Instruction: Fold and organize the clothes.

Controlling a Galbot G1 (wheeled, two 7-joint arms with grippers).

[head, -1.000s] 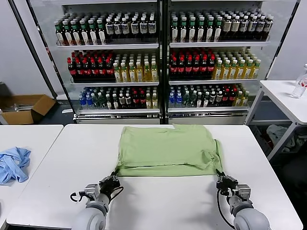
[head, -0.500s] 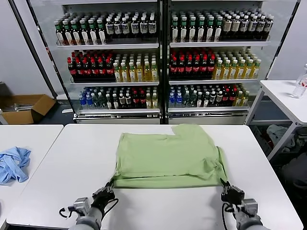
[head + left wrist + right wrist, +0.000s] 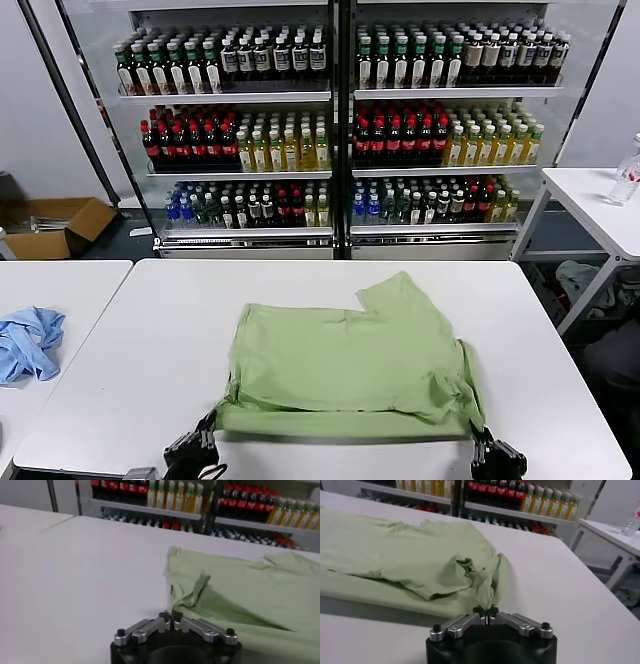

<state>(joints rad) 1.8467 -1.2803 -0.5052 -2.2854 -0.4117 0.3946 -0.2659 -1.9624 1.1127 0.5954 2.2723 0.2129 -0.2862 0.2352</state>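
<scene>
- Looks like a mock shop set up in a lab — glass-door drinks fridge [image 3: 340, 130] along the back wall, shelves packed w/ rows of bottles [image 3: 225, 140].
- Plain white worktop [image 3: 120, 360] in front, two more white tables [image 3: 600, 205] at the sides — test-room furniture, not a shop counter.
- Open cardboard box [image 3: 55, 225] on the floor, bare grey walls.
</scene>
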